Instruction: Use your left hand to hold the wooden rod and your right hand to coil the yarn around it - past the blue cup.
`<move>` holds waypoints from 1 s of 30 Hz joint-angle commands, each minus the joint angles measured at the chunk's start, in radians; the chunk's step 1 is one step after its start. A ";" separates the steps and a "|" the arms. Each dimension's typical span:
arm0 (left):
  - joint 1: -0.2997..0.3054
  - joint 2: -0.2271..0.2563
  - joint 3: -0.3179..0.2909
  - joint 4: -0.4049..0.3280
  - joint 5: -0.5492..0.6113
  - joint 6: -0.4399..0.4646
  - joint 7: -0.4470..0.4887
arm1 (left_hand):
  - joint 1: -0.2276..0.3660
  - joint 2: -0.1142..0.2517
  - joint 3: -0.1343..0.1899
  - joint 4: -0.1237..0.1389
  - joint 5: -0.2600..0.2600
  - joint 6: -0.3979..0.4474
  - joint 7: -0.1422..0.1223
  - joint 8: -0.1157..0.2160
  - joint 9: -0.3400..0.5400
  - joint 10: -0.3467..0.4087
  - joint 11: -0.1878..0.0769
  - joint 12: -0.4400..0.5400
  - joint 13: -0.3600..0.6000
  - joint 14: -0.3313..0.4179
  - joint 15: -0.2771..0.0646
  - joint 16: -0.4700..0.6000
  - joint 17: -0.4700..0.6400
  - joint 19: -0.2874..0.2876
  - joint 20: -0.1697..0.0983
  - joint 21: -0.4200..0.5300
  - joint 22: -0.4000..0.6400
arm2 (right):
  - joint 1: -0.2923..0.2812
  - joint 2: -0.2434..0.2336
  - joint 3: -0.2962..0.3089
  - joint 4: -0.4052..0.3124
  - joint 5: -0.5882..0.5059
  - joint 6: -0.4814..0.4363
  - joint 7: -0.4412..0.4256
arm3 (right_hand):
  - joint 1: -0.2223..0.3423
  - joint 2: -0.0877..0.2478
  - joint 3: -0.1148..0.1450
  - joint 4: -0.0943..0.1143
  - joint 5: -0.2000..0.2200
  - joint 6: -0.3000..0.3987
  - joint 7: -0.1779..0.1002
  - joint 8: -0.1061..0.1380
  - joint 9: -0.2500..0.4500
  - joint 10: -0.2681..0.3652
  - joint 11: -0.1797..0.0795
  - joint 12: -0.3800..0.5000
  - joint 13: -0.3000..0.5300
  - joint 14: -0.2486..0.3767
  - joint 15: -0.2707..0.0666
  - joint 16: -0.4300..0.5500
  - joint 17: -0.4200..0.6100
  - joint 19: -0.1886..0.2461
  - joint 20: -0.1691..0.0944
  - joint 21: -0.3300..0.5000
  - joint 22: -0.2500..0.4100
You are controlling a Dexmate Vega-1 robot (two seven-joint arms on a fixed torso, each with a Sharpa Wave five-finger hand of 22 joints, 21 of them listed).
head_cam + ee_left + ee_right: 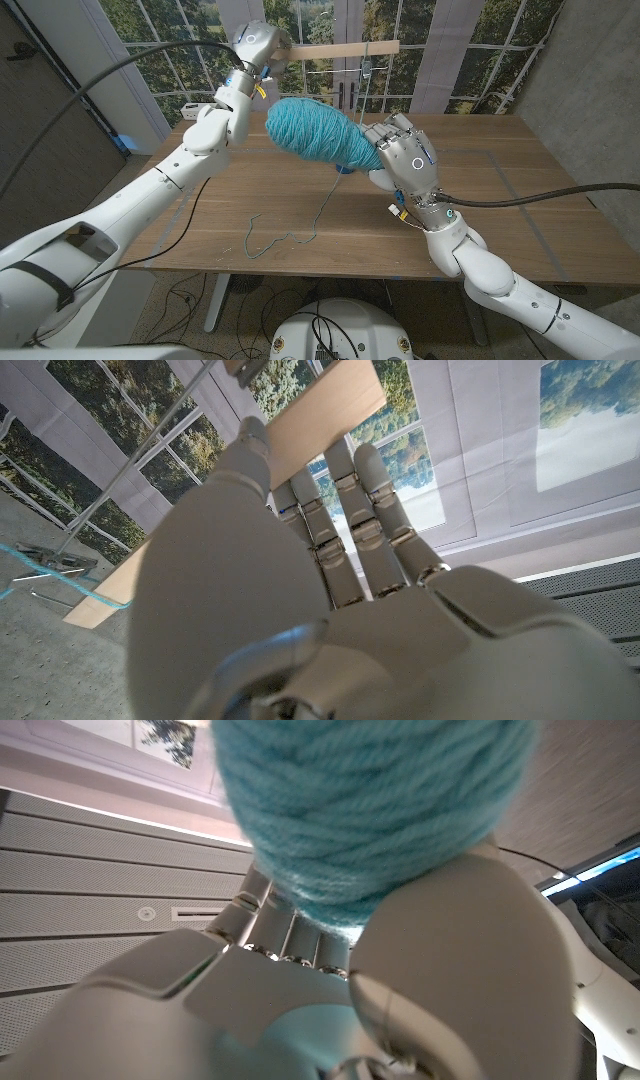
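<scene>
Rod [340, 51] lies level, crosswise, gripped by left hand [258, 47]; right hand [405, 160] clasps yarn skein [318, 130].

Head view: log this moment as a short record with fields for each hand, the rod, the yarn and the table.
left hand: raised above the far side of the table, left hand grips one end of the wooden rod
rod: pale flat wooden piece, held about level, pointing toward the robot's right
right hand: right hand holds the skein of teal yarn up over the table
yarn: a loose strand hangs from the skein down to the wooden table; another strand hangs from the rod
blue cup: partly seen on the table, beneath the skein
</scene>
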 commanded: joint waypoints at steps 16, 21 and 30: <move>-0.011 -0.001 0.026 0.051 -0.026 -0.091 0.024 | 0.102 0.108 0.001 0.001 0.047 0.032 -0.033 0.011 0.025 0.010 -0.005 -0.010 0.008 0.153 -0.212 -0.001 0.007 -0.009 -0.125 0.009 -0.001 | 0.179 0.010 0.044 -0.041 -0.177 0.125 0.095 | 0.260 0.253 -0.007 0.007 0.011 0.129 -0.130 0.004 0.006 0.094 -0.092 -0.001 0.011 0.066 -0.125 -0.012 0.006 -0.004 -0.153 0.008 0.002; -0.008 0.001 0.024 0.054 -0.035 -0.099 0.023 | 0.102 0.108 0.000 0.001 0.048 0.032 -0.033 0.011 0.025 0.010 -0.006 -0.011 0.009 0.152 -0.212 -0.003 0.007 -0.010 -0.125 0.010 -0.001 | 0.193 0.018 0.052 -0.043 -0.187 0.121 0.098 | 0.261 0.253 -0.009 0.008 0.012 0.131 -0.131 0.003 0.006 0.094 -0.080 -0.003 0.011 0.067 -0.125 -0.015 0.006 -0.005 -0.153 0.009 0.002; -0.014 0.005 0.030 0.062 -0.036 -0.113 0.006 | 0.103 0.108 -0.001 0.001 0.048 0.031 -0.034 0.012 0.025 0.013 -0.006 -0.013 0.013 0.154 -0.212 -0.006 0.009 -0.013 -0.125 0.013 -0.001 | 0.245 0.048 0.051 -0.029 -0.180 0.139 0.080 | 0.263 0.255 -0.011 0.009 0.014 0.132 -0.133 0.002 0.008 0.099 -0.071 -0.004 0.012 0.069 -0.125 -0.019 0.008 -0.008 -0.153 0.009 0.002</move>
